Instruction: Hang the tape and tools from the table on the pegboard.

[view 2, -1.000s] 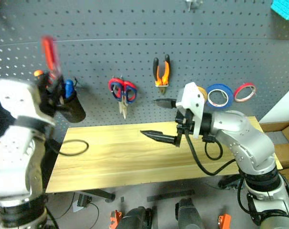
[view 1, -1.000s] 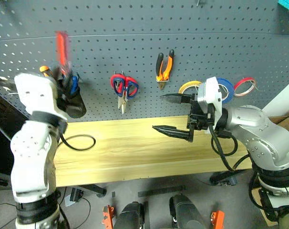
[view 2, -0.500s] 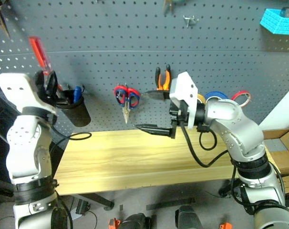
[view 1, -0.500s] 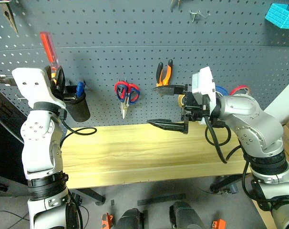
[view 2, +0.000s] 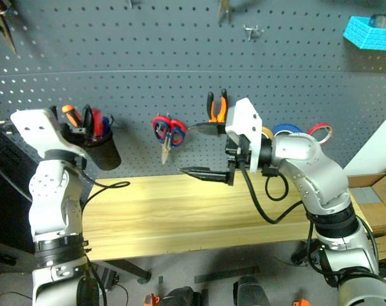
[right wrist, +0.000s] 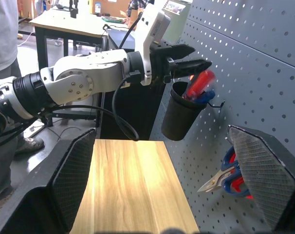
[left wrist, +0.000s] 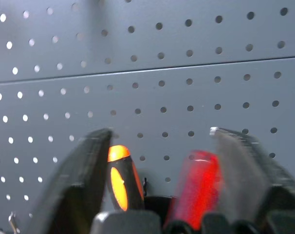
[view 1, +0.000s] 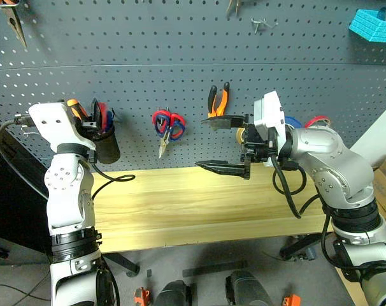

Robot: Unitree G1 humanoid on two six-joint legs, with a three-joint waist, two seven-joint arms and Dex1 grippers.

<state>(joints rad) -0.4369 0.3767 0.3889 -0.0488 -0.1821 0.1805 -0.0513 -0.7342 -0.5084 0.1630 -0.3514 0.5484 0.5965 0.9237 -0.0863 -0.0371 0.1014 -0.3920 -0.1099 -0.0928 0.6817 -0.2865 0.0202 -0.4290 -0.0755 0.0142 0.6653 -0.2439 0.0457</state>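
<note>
Red-handled screwdriver stands in the black cup at middle left; left gripper and right gripper both gape, holding nothing.

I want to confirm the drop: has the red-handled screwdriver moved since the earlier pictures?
Yes. The red-handled screwdriver went down into the black cup on the pegboard; earlier it stood high above the cup.

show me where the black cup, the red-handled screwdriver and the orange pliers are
black cup (view 1: 107,148), left eye view, front wall.
red-handled screwdriver (left wrist: 198,187), left wrist view, handle.
orange pliers (view 1: 219,101), left eye view, handles.
</note>
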